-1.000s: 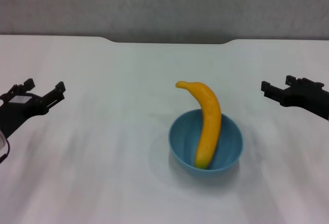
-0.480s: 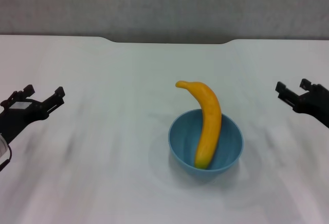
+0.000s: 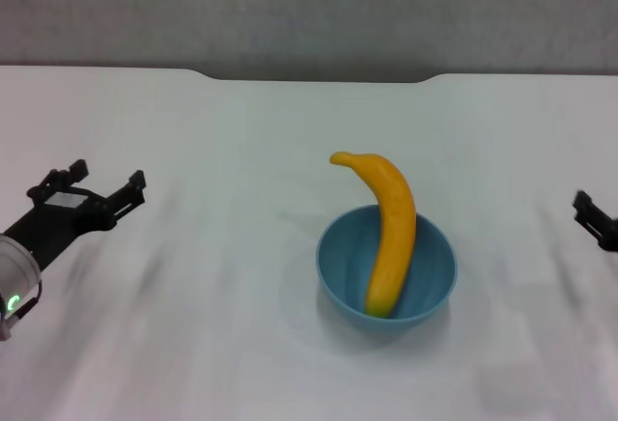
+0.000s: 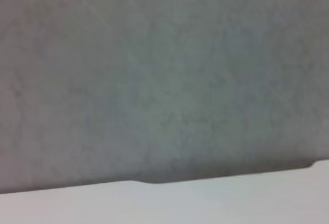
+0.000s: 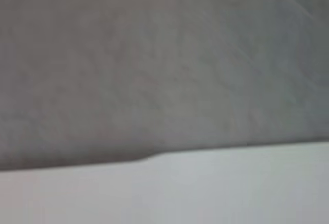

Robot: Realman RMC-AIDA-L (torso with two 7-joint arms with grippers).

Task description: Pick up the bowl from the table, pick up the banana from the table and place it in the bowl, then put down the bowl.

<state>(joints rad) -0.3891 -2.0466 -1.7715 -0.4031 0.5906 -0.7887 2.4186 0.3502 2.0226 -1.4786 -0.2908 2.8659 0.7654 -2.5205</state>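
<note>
Banana (image 3: 389, 238) in bowl (image 3: 429, 291) mid-table (image 3: 212, 131), grippers wide apart

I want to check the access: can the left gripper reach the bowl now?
Probably yes. The left gripper hangs open at the table's left side, and only bare tabletop lies between it and the bowl holding the banana.

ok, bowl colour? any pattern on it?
The bowl is plain light blue, glossy, with no pattern. It shows best in the head view.
</note>
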